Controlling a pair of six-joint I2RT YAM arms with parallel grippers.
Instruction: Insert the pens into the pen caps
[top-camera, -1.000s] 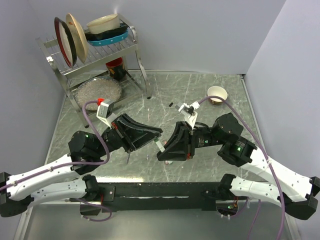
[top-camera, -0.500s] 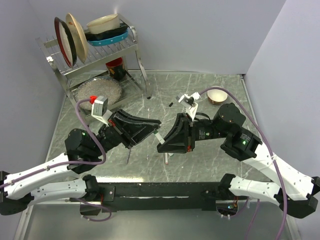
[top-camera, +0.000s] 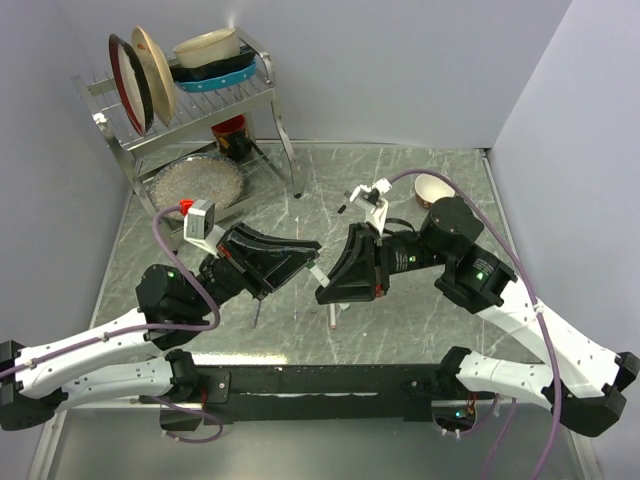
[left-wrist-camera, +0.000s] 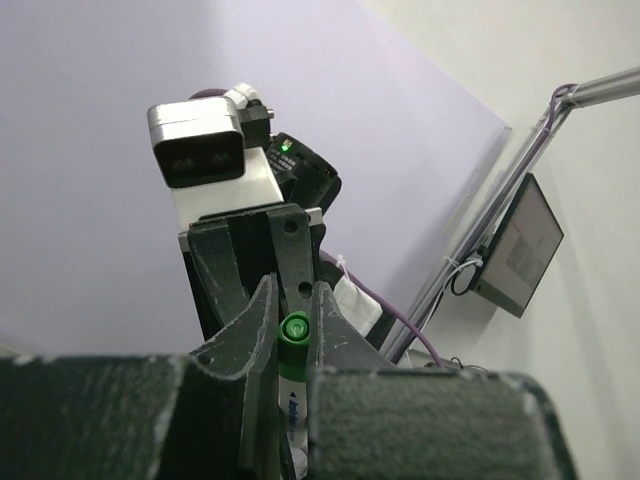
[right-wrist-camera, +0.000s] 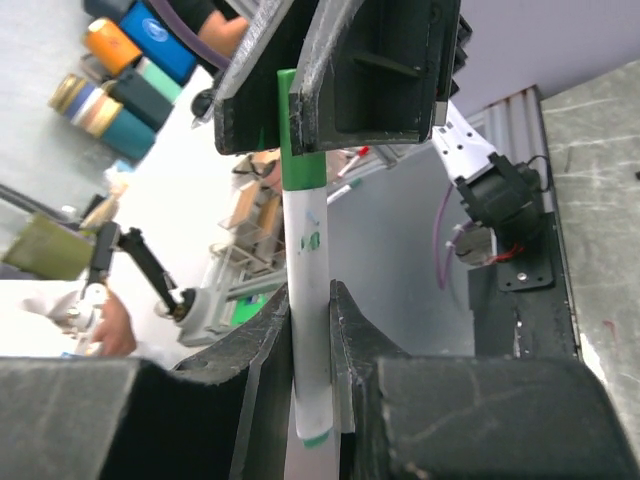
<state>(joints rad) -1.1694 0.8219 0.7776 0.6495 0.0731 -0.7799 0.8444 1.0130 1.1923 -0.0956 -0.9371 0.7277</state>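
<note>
Pinching left: we see the jaws of the left gripper (left-wrist-camera: 293, 308) clamp the green cap (left-wrist-camera: 294, 329).
Right gripper (right-wrist-camera: 308, 296): its jaws pinch the white pen (right-wrist-camera: 303, 230), whose end meets that cap.
Place: held above the bench (top-camera: 400, 322).

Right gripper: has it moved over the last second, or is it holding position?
Yes, slightly. The right gripper has shifted toward the back wall; its wrist camera now sits right beside the small black piece.
</note>
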